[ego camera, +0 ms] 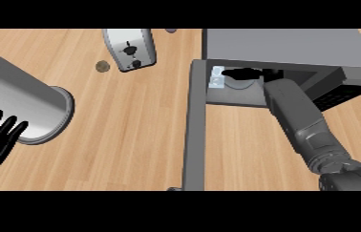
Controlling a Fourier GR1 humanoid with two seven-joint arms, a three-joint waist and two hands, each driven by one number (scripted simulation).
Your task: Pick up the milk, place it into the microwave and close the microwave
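The milk [217,78], a small white and pale blue carton, stands inside the open microwave [282,45] at the left of its chamber, beside the round turntable [243,84]. My right hand [245,74] is inside the chamber, its forearm running in from the lower right. Its fingers stretch left and end at the carton's right side without curling round it. The microwave's roof hides part of the hand. The microwave door [195,131] is swung wide open toward me. At the view's left edge my left hand [8,131] rests open, fingers up.
A large grey cylindrical pot [32,104] lies at the left, next to my left hand. A silver toaster [130,48] stands at the back centre with a small brown disc [103,66] beside it. Bare wooden counter [127,140] lies between pot and door.
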